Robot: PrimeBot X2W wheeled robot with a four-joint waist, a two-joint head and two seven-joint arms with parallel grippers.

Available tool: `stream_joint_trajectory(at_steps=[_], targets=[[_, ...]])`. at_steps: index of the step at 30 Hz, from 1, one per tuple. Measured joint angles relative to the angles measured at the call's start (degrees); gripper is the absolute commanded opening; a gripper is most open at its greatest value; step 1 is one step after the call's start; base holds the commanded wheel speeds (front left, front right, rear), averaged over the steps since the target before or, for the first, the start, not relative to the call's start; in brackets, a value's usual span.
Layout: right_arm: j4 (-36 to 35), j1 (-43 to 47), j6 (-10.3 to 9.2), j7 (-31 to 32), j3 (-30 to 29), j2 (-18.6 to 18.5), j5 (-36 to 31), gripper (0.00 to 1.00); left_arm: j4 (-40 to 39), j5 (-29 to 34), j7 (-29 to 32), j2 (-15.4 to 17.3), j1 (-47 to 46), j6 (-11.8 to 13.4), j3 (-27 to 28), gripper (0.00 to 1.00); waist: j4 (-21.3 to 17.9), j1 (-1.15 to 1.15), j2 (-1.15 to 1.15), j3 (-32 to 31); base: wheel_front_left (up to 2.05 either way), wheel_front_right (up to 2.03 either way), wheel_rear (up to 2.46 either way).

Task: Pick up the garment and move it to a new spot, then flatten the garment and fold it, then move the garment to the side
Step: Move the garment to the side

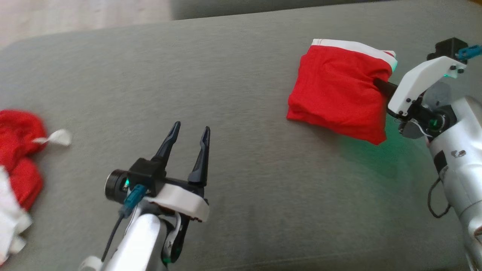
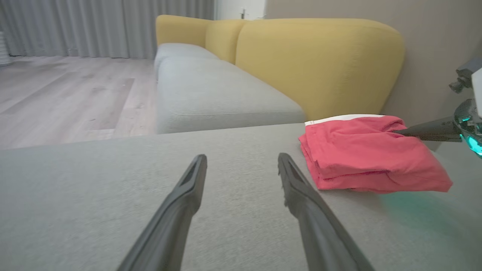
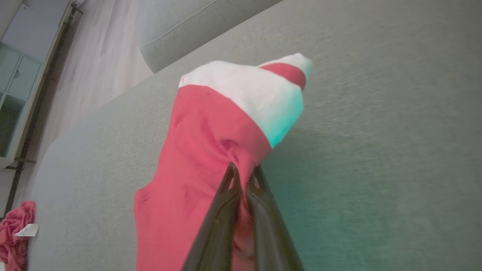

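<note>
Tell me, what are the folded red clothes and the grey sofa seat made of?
The red folded garment looks like soft, matte knit cloth, perhaps cotton: it puckers where the right pincer pinches it. The grey sofa seat looks like matte woven upholstery fabric, with a fine grainy weave; what fills it cannot be seen.

My count: one folded red garment (image 1: 339,94), one crumpled red-and-white heap (image 1: 17,150), two claws, left claw (image 1: 191,127), right claw (image 3: 244,168)

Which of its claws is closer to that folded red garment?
Right. The right claw is shut on an edge of the garment; the left claw hangs open over the grey cushion, off to the garment's left, not touching it.
</note>
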Motion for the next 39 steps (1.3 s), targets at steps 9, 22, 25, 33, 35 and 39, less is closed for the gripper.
stream_joint_trajectory(at_steps=[9,22,25,33,35,39], targets=[[-0.7,1.0,0.0,-1.5,4.4,-0.2,2.9,0.0,2.1,0.0,0.0,0.0,-2.7,-1.6,-4.0,1.0,-10.0,0.0,0.0,-0.1,0.0,0.0,0.0],[-3.7,0.7,0.0,-5.0,10.8,-3.1,5.9,0.0,3.4,-0.3,0.0,0.0,-6.0,-0.9,-7.8,1.0,-15.0,0.0,0.0,2.9,0.0,0.0,0.0],[-5.1,-0.5,0.0,-6.6,12.8,-6.4,5.8,0.0,3.8,0.0,0.0,-0.1,-7.9,-0.5,-8.6,1.0,-14.2,0.0,0.0,5.2,0.0,0.0,0.0],[-6.3,-11.7,0.0,-8.3,19.1,-17.9,3.0,0.0,2.7,1.9,1.4,0.2,-12.8,0.6,-8.7,1.0,-10.4,0.01,0.0,13.5,0.0,0.0,0.0],[-5.6,-15.0,0.0,-8.3,20.7,-19.9,1.4,0.0,2.3,2.0,1.9,0.4,-13.3,1.1,-8.7,1.0,-9.3,0.01,0.0,15.7,0.0,0.0,0.0],[-1.7,-20.3,0.0,-6.9,22.4,-22.8,-0.9,0.0,1.2,2.8,2.2,0.7,-14.1,1.9,-8.7,1.0,-7.4,0.02,0.0,19.6,0.0,0.0,0.0]])
